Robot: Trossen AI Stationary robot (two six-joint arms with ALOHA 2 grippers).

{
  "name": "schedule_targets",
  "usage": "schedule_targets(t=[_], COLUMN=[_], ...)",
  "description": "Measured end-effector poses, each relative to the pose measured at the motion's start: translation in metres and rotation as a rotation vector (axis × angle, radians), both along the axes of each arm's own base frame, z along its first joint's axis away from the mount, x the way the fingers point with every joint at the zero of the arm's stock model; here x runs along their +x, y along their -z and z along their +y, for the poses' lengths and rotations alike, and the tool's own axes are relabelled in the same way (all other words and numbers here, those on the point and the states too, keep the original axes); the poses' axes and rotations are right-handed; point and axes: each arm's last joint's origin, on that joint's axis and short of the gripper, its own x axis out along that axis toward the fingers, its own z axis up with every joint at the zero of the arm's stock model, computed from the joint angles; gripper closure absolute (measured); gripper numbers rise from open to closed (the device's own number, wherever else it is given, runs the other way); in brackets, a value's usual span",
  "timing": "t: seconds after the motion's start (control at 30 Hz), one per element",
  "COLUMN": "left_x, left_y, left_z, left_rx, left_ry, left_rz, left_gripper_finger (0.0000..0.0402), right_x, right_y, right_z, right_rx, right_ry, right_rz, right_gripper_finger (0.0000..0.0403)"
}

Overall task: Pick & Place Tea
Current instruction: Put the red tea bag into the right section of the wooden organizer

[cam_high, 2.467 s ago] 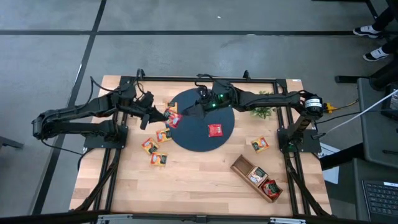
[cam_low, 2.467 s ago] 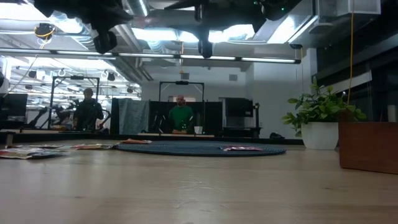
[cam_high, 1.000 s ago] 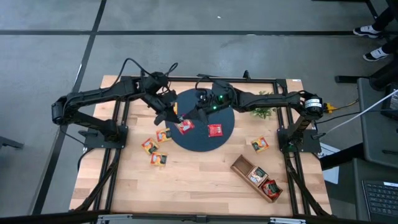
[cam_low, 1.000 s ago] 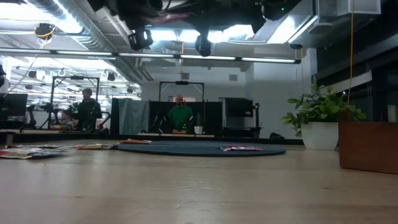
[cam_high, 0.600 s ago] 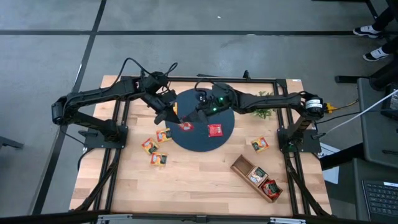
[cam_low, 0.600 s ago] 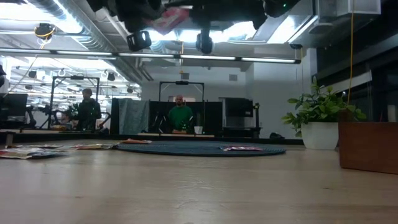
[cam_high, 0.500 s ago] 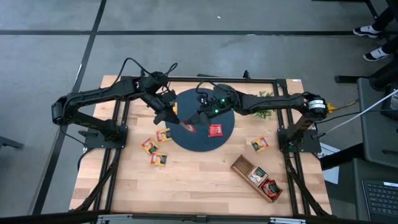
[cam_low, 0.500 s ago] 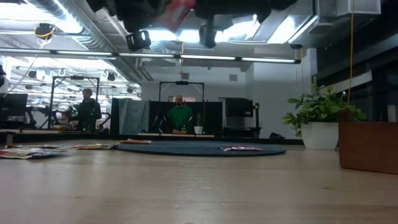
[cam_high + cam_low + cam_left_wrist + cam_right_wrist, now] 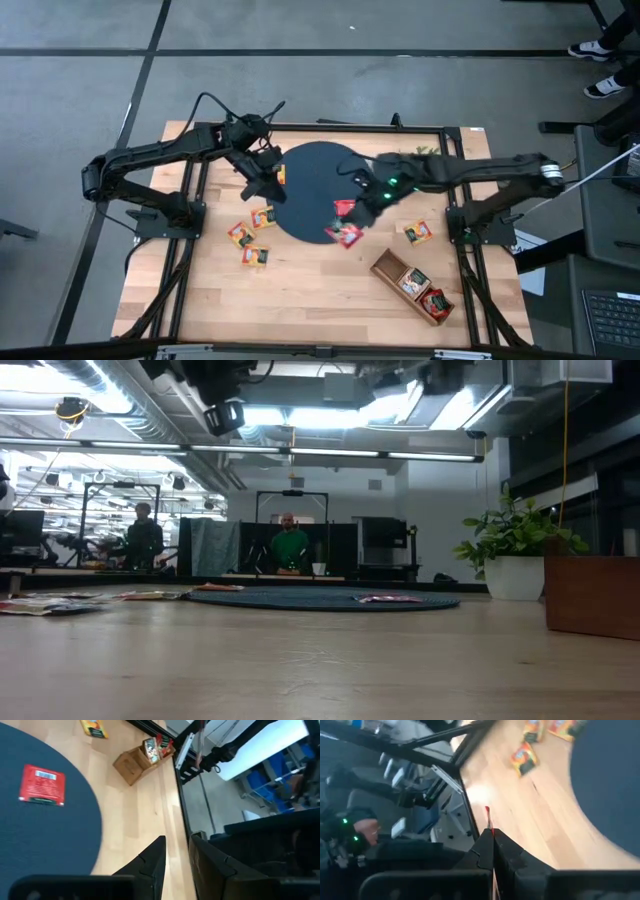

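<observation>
Near edge of table [image 9: 300, 300]: bare wood along the front, open room. Wooden tray [image 9: 412, 287] sits angled at the front right corner, packets in two compartments, close to the right frame rail.

Right gripper [image 9: 352, 222] is over the front right rim of the dark round mat [image 9: 315, 180], fingers clamped on a red tea packet [image 9: 345, 236]; in the right wrist view the packet is edge-on between the closed fingers [image 9: 487, 851]. A second red packet [image 9: 343, 207] lies on the mat just behind it, partly under the gripper.

One orange-yellow packet [image 9: 417, 232] lies alone on the wood right of the mat, between mat and right rail.

Left of the mat: cluster of three packets [image 9: 250, 235] on the wood, just off the mat's rim.

Left gripper [image 9: 268, 187] hangs over the mat's left rim, fingers slightly apart, nothing between them.

Back: plant [image 9: 420, 153] by the far rail, mostly hidden by the right arm. The mat's far half is bare but for an orange-yellow packet at the left rim.
</observation>
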Motion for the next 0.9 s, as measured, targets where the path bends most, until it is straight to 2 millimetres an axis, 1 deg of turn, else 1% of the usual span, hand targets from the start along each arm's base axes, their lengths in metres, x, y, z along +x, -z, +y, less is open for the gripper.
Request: schedule_targets(t=[0.1,0.23,0.33,0.43,0.6,0.7,0.8,0.9], left_x=[0.000,0.001,0.001,0.005,0.018,0.024,0.028,0.029], left_y=[0.000,0.000,0.001,-0.002,-0.014,-0.024,-0.033,-0.042], left_z=[0.000,0.002,0.003,0.004,0.001,-0.003,-0.002,0.004], left_rx=[0.016,0.049,0.079,0.130,0.155,0.171,0.158,0.131], left_ry=[-0.007,-0.040,-0.074,-0.119,-0.143,-0.187,-0.271,-0.358], left_rz=[-0.001,0.003,0.011,-0.016,-0.160,-0.251,-0.325,-0.392], left_gripper_finger=[0.0317,0.0316,0.0319,0.0320,0.0318,0.0321,0.0322,0.0320], right_x=[-0.023,-0.049,-0.059,-0.060,-0.055,-0.052,-0.048,-0.040], right_y=[-0.009,-0.012,-0.008,-0.006,-0.002,-0.003,-0.009,-0.018], right_z=[0.016,0.040,0.056,0.064,0.062,0.057,0.048,0.040], right_rx=[0.019,0.052,0.059,0.027,-0.095,-0.216,-0.337,-0.424], right_ry=[0.068,0.155,0.221,0.311,0.499,0.628,0.761,0.814], right_rz=[0.068,0.182,0.248,0.242,0.175,0.095,-0.015,-0.107], right_gripper_finger=[0.0401,0.0401,0.0401,0.0401,0.0400,0.0400,0.0400,0.0399])
